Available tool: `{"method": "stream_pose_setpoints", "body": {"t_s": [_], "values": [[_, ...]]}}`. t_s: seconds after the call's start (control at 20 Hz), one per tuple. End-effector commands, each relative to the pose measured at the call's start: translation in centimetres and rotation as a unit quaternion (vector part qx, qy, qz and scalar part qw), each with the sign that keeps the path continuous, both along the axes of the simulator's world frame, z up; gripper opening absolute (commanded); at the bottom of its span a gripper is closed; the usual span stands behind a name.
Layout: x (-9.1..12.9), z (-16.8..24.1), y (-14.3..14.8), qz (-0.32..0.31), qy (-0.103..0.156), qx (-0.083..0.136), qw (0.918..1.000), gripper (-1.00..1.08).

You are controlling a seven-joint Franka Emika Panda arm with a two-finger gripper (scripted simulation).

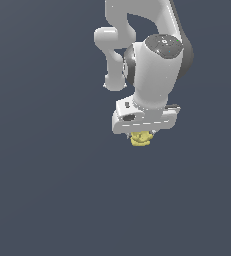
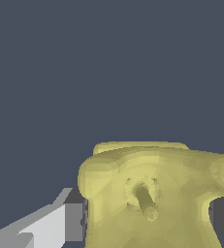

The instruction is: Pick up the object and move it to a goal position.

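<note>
The object (image 1: 141, 139) is a small yellow blocky lump that shows just under the white gripper (image 1: 142, 136) in the exterior view, mostly hidden by the hand above it. In the wrist view the object (image 2: 152, 193) fills the lower half of the picture, with a small peg-like mark in its middle. The finger pads (image 2: 73, 222) press against its two sides. The gripper is shut on the object. I cannot tell from these views whether the object rests on the surface or hangs above it.
A plain dark blue-grey surface (image 1: 47, 190) fills all of both views. The white arm (image 1: 157, 65) reaches down from the top of the exterior view. No other objects and no goal marker show.
</note>
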State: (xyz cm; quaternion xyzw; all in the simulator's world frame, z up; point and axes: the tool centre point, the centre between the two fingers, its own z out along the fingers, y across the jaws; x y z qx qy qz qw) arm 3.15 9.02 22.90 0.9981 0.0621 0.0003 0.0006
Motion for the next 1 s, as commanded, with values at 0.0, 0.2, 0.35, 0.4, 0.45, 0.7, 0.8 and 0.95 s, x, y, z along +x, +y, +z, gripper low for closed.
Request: {"method": "stream_pose_setpoints", "body": {"t_s": [0.0,0.2,0.35,0.4,0.45,0.7,0.8,0.95], "values": [[-0.3,2.4,1.9,0.000,0.000,0.000,1.0000,-1.00],[-0.7,6.0,4.6,0.000,0.000,0.000,1.0000,-1.00],[-0.8,8.1,6.2,0.000,0.000,0.000,1.0000,-1.00],[-0.9,8.6,6.7,0.000,0.000,0.000,1.0000,-1.00],[-0.9,9.1,7.1,0.000,0.000,0.000,1.0000,-1.00],[-0.9,10.9,8.4,0.000,0.000,0.000,1.0000,-1.00],[-0.9,11.2,8.7,0.000,0.000,0.000,1.0000,-1.00],[-0.9,11.3,8.9,0.000,0.000,0.000,1.0000,-1.00]]}}
